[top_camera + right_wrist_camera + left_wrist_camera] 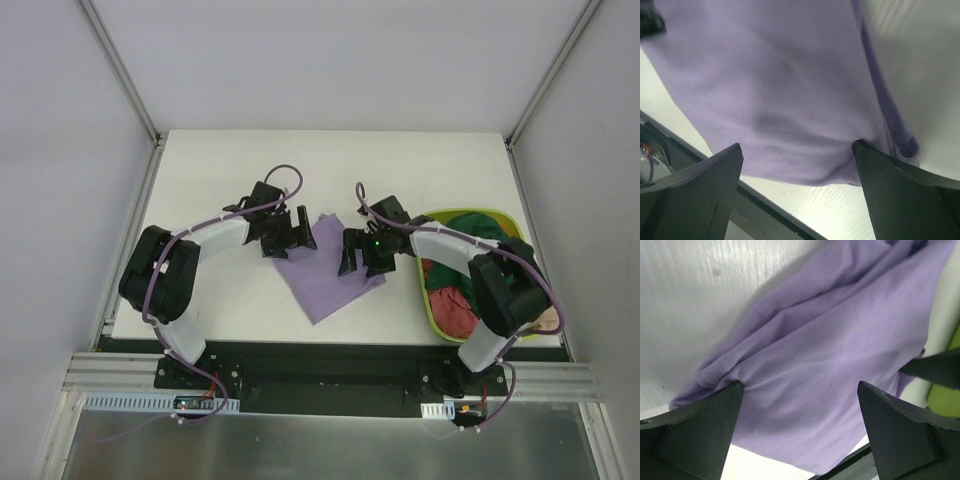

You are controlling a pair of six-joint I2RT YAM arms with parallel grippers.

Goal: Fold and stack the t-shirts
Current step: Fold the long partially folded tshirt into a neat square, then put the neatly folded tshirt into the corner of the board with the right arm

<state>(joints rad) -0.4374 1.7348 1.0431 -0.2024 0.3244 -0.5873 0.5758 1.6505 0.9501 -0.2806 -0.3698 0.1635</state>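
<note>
A lavender t-shirt point(325, 268) lies folded on the white table between the two arms. In the left wrist view the same t-shirt point(830, 355) fills most of the picture, and in the right wrist view the t-shirt point(775, 85) does too. My left gripper point(298, 232) hovers over its upper left edge, open, the cloth lying flat under the spread fingers. My right gripper point(358, 256) stands at the shirt's right edge, open as well; one fingertip point(865, 150) touches the hem. A dark green shirt point(462, 228) and a red-pink shirt point(452, 305) lie bunched in the basket.
The lime-green basket point(428, 300) stands at the table's right, under the right arm's elbow. The table's front edge with a metal rail point(330, 352) runs just below the shirt. White walls enclose the table on three sides.
</note>
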